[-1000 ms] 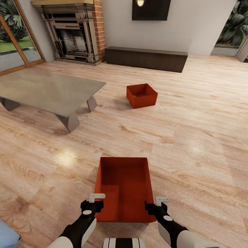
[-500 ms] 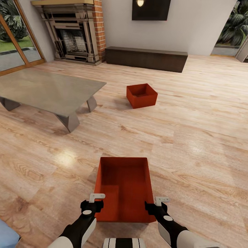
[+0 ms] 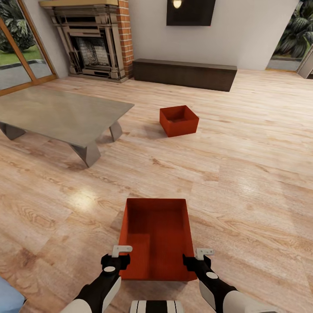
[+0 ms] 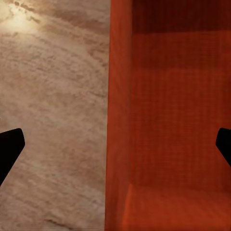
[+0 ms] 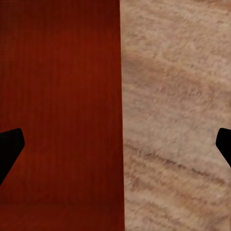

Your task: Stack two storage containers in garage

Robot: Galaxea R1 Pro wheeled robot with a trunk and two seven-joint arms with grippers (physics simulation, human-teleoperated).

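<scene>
Two red-orange open-topped storage containers stand on the light wood floor of the living room. The near one [image 3: 156,237] lies just in front of me; the far one [image 3: 178,120] sits mid-room. My left gripper [image 3: 116,260] hangs over the near container's left wall at its near corner, and my right gripper [image 3: 198,261] over its right wall. In the left wrist view the left gripper [image 4: 115,149] is open, its dark fingertips [image 4: 9,147] straddling the container wall [image 4: 120,120]. In the right wrist view the right gripper [image 5: 115,149] is likewise open across the container [image 5: 57,96] edge.
A low grey table [image 3: 61,115] stands to the left. A brick fireplace [image 3: 93,41], a dark bench [image 3: 184,74] and a black TV [image 3: 190,11] line the far wall. A blue sofa corner [image 3: 8,298] shows at the lower left.
The left gripper has dipped very slightly toward the container wall. Everything else is as it was.
</scene>
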